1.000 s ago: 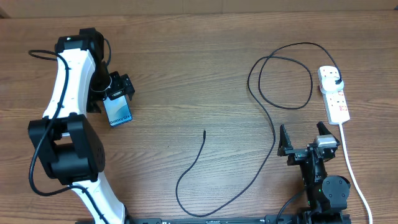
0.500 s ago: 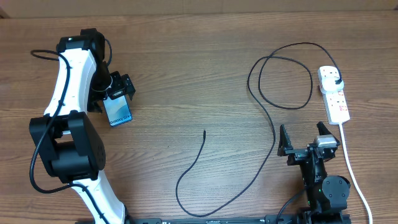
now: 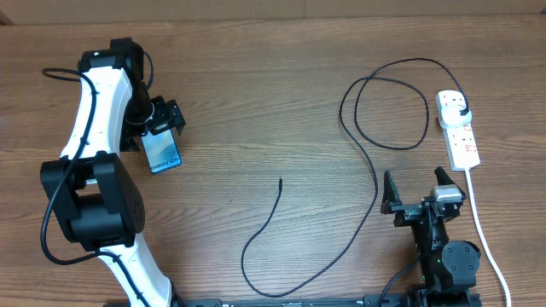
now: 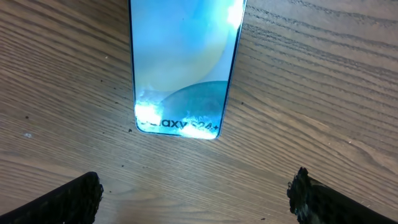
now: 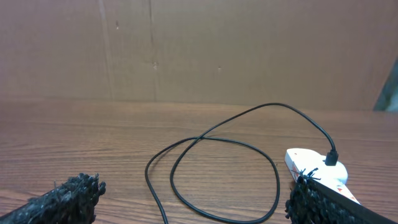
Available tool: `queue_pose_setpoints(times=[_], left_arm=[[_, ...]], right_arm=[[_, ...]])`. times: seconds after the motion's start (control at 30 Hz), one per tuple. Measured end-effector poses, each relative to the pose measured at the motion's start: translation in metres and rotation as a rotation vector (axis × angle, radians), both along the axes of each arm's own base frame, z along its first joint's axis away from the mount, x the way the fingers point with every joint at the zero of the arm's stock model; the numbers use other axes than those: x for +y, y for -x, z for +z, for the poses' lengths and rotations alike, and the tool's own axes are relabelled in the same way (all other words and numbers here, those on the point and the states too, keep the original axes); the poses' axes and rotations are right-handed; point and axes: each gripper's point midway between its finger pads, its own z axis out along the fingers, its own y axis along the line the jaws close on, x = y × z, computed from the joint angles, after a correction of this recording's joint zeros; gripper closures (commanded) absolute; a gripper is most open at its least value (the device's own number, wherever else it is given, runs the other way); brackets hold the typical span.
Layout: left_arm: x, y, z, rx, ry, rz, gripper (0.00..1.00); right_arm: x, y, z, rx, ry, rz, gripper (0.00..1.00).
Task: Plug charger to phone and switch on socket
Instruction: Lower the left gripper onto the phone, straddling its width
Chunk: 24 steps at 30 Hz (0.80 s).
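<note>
The phone (image 3: 162,151) lies flat on the table at the left, light blue screen up. In the left wrist view the phone (image 4: 183,62) shows "Galaxy" text at its near short edge. My left gripper (image 3: 162,119) is open at the phone's far end, and its fingertips (image 4: 74,199) stand apart on either side, not touching it. The charger cable (image 3: 375,183) runs from its black plug (image 3: 461,112) in the socket strip (image 3: 461,136), through a loop, to its free tip (image 3: 281,180) at mid-table. My right gripper (image 3: 418,194) is open and empty, near the strip.
The strip's white cord (image 3: 485,234) runs toward the front right edge. The right wrist view shows the cable loop (image 5: 217,177), the strip's end (image 5: 311,163) with the plug (image 5: 331,158), and a brown wall (image 5: 199,50) behind the table.
</note>
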Motion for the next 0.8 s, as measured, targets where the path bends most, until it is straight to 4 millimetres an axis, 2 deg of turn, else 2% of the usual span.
queue_pose_setpoints(times=[0.8], left_arm=[[0.0006,-0.0038,-0.0004,-0.015,-0.003,0.000,0.00]], right_arm=[[0.0000,0.0000,0.0000,0.000,0.000,0.000,0.00]])
